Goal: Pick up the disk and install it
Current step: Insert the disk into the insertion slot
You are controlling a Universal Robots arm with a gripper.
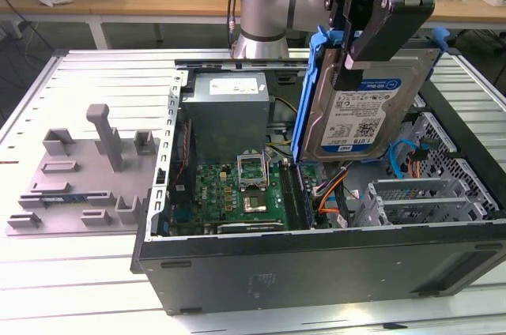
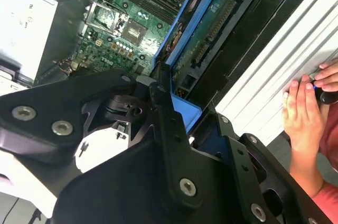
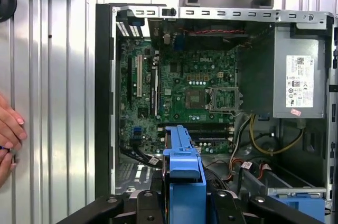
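The disk (image 1: 365, 116), a silver hard drive with a white-and-blue label in a blue plastic carrier, hangs upright on edge above the open computer case (image 1: 316, 265), over its middle-right part. My gripper (image 1: 345, 66) is shut on the disk's upper end, black fingers clamping either side. In the second wrist view the disk's lower edge points down toward the motherboard, held by my gripper (image 2: 190, 123). The first wrist view shows the blue carrier edge (image 3: 182, 163) between the gripper's black fingers (image 3: 141, 198), above the case interior.
Inside the case lie the green motherboard (image 1: 237, 189), a grey power supply (image 1: 229, 110), orange and blue cables and a metal drive cage (image 1: 427, 197). A grey fixture plate (image 1: 79, 177) lies at the exterior view's left. A person's hand (image 2: 303, 113) rests on the slatted table beside the case.
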